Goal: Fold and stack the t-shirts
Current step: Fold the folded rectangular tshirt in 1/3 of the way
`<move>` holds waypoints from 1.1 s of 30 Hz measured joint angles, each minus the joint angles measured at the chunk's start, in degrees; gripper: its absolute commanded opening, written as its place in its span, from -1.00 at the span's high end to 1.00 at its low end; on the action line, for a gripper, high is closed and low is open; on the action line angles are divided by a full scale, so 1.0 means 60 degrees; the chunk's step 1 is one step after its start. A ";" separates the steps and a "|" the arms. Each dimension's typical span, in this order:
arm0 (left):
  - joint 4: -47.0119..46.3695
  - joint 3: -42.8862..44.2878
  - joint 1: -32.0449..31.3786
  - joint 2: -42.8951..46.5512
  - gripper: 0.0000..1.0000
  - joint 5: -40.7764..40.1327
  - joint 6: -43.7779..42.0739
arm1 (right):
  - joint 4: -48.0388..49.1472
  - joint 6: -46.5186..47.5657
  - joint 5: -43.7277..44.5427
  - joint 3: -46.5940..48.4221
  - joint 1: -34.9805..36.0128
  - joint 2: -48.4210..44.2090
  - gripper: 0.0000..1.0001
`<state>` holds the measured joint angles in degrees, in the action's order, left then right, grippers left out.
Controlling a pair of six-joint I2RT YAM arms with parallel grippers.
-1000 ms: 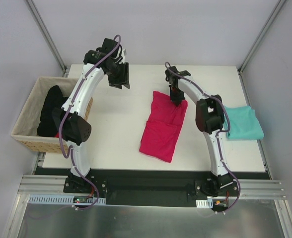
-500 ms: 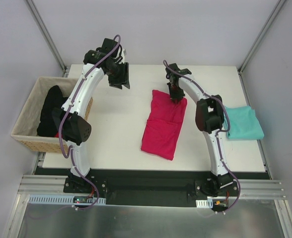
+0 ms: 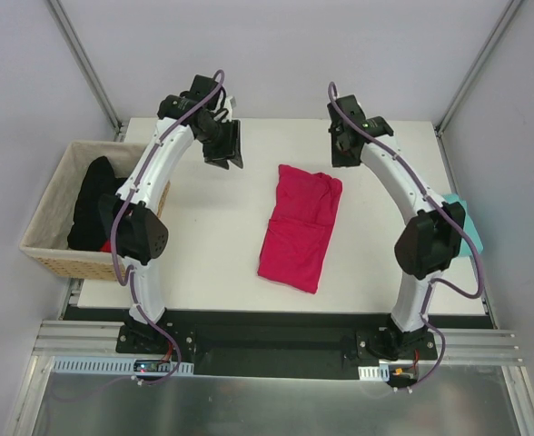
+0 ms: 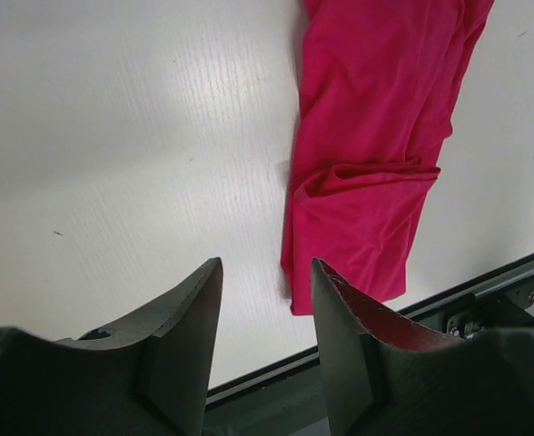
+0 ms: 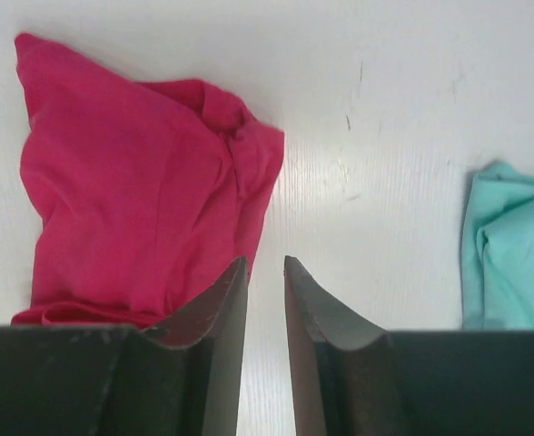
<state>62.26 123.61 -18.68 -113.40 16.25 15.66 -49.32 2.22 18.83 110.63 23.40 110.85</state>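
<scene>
Crimson t-shirt point(image 3: 301, 227) lies folded mid-desk, just released; teal t-shirt point(image 5: 508, 250) sits at the right edge, well apart. Right gripper point(image 5: 265, 262) has lifted clear, jaws narrowly parted, empty. Left gripper point(image 4: 265, 268) half open, empty. Stacking not yet done.

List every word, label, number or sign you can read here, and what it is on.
None readable. The pink t-shirt and the teal t-shirt show no print or label; any marking on the board at the left arm's base is too small to read.
</scene>
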 measured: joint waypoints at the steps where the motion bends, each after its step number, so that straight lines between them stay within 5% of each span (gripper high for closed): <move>1: -0.0040 -0.0098 0.0000 0.0000 0.14 0.0040 -0.0004 | -0.0011 -0.0146 0.0000 -0.0324 0.0015 -0.0270 0.48; 15: -0.0703 -0.3508 -0.0069 0.0481 0.08 0.0514 -0.0051 | 0.0084 -0.2058 0.0073 -0.4401 0.1209 -0.0951 0.27; 33: -0.1257 -0.5854 -0.1770 0.1741 0.09 0.0448 0.0080 | -0.0514 -0.4393 0.1031 -0.6124 0.3967 -0.2138 0.20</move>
<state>54.72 88.49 -29.30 -102.96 18.94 16.14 -52.40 -24.14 25.02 73.89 47.20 98.02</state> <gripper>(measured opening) 0.458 0.402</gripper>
